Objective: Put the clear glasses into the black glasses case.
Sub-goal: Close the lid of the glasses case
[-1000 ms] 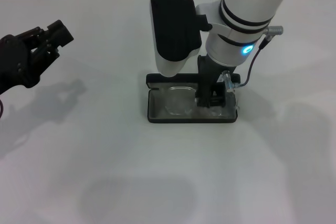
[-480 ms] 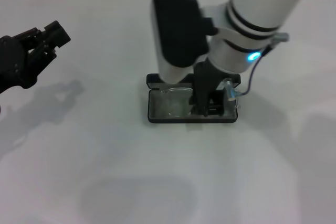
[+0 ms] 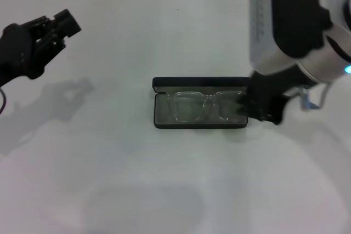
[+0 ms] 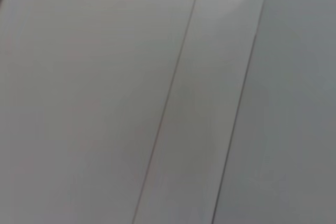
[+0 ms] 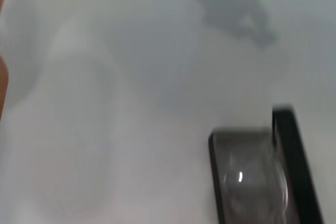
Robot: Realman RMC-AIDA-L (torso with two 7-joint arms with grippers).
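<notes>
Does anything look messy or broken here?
No, nothing stands out. The clear glasses lie flat inside the open black glasses case, lenses side by side. The right gripper is at the case's right end, and the left gripper waits far off to the left above the table.

The right pincer [image 3: 265, 114] hangs low at centre right, while the left pincer [image 3: 61, 27] hovers far left, raised.
</notes>
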